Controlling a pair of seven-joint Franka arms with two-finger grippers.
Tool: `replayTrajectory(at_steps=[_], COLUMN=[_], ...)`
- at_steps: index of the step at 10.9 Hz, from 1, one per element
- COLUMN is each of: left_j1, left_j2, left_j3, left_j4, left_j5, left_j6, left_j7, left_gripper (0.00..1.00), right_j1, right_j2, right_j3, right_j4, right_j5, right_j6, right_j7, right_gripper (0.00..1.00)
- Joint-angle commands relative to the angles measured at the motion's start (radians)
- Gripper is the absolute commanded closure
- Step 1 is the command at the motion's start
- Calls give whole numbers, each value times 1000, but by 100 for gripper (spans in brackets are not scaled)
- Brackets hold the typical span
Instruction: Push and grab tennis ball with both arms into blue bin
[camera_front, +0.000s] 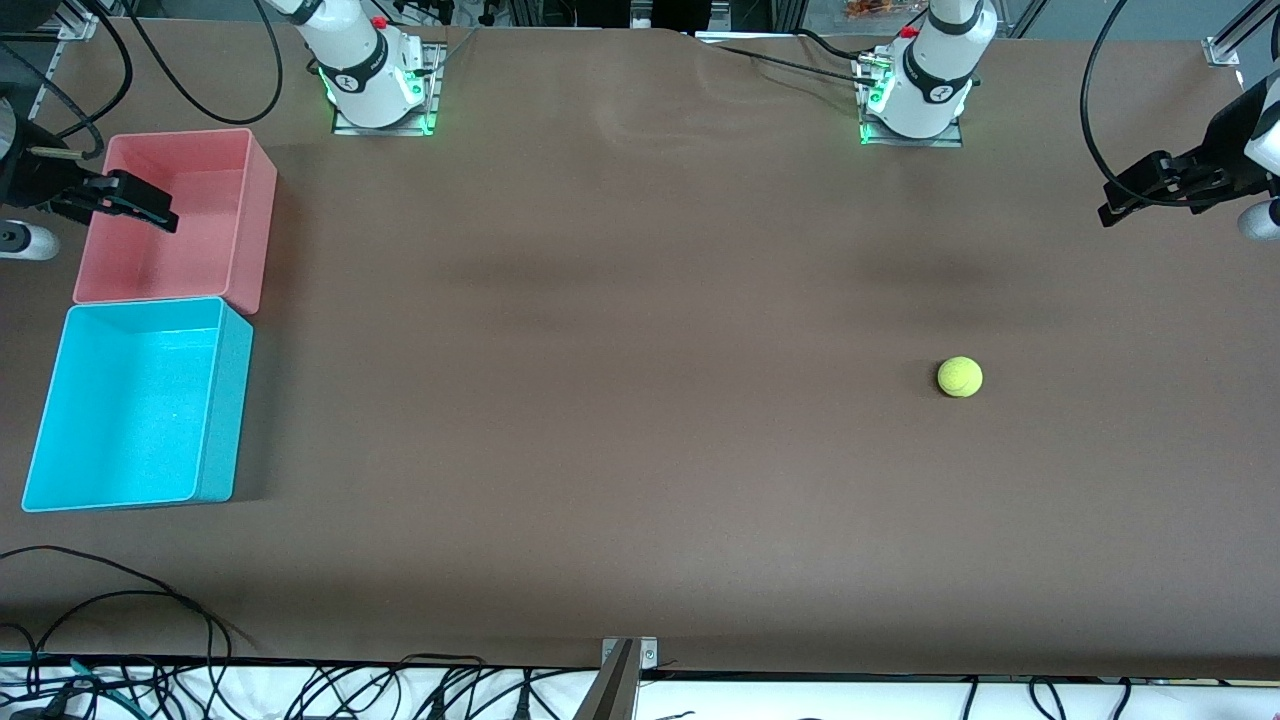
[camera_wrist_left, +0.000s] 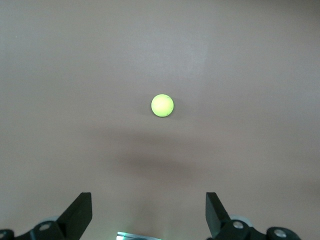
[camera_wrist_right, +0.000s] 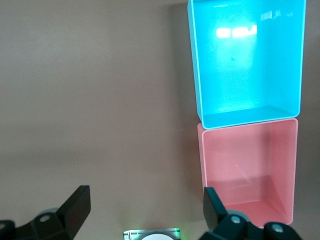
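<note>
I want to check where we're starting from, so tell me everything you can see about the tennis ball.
The tennis ball is small, round and fuzzy yellow-green, its seams barely visible. It rests alone on the bare brown table toward the left arm's end, touching nothing else, with a small shadow beside it. It is well apart from the blue bin at the right arm's end. The left wrist view shows it centred ahead of the left gripper, whose fingers are open and well clear of it.

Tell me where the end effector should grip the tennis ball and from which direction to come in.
Grip the tennis ball across its widest middle, coming straight down from above. It is round, so no side is better, and it sits alone on the bare table toward the left arm's end. The left end effector, open above the table, is probably better placed than the right end effector, open over the pink bin.
</note>
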Motion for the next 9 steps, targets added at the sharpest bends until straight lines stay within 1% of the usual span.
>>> replayTrajectory(at_steps=[1,3,5,6,8,9], left_j1=[0,1,1,1,1,1], left_j2=[15,15,15,15,15,15], left_j3=[4,4,4,4,4,2], left_j4=[34,34,34,34,34,34], left_j5=[-6,-6,-6,-6,-6,-6], left_j6=[-23,-23,-23,-23,-23,-23], left_j7=[-10,-10,-10,-10,-10,-10], left_gripper=[0,0,0,0,0,0], right_j1=[4,9,-3,-3,-3,-5], right_j2=[5,5,11,13,46,48], right_j3=[32,47,38,38,38,38], right_j4=[29,29,37,34,49,51], right_j5=[-9,25,42,31,-42,-41], right_j6=[-7,-15,-13,0,5,11], right_j7=[8,21,25,32,37,37], right_gripper=[0,0,0,0,0,0])
